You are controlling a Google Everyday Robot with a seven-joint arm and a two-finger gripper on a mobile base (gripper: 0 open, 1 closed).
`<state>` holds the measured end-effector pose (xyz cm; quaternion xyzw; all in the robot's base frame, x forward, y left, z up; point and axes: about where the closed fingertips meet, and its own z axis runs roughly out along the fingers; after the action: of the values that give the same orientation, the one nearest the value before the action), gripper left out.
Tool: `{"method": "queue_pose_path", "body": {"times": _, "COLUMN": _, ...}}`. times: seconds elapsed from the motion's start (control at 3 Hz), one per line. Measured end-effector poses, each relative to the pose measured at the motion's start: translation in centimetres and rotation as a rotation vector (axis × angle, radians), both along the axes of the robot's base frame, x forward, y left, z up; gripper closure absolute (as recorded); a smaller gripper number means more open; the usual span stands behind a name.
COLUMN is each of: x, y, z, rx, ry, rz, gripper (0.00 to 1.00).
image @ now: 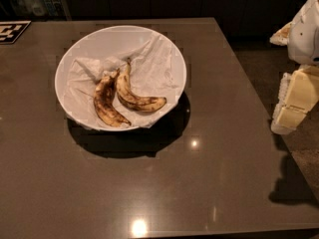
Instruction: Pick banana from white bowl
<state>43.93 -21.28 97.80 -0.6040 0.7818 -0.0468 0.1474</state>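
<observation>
The white bowl [164,44], wide, shallow and lined with crumpled white paper, stands on the dark table at the upper left of centre. Two bananas lie in it side by side. The banana [133,96] is the longer, curved one on the right, mostly yellow with brown streaks. A shorter, darker, brown-blotched banana [105,103] lies just to its left, and their stem ends nearly touch. My gripper [294,101] hangs at the right edge of the view, beyond the table's right edge, well away from the bowl and holding nothing.
The dark brown table [149,193] has its right edge near my arm [309,29]. A black-and-white marker tag [11,31] lies at the table's far left corner. Floor shows to the right of the table.
</observation>
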Motion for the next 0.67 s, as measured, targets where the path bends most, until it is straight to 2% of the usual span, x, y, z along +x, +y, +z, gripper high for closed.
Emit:
{"method": "queue_pose_path", "body": {"times": 0.33, "x": 0.0, "y": 2.3, "z": 0.3, "rx": -0.070, "ry": -0.005, "rz": 0.044, "gripper": 0.00}}
{"method": "queue_pose_path", "body": {"times": 0.67, "x": 0.2, "y": 5.4, "z": 0.2, "rx": -0.143, "ry": 0.017, "rz": 0.102, "gripper": 0.00}}
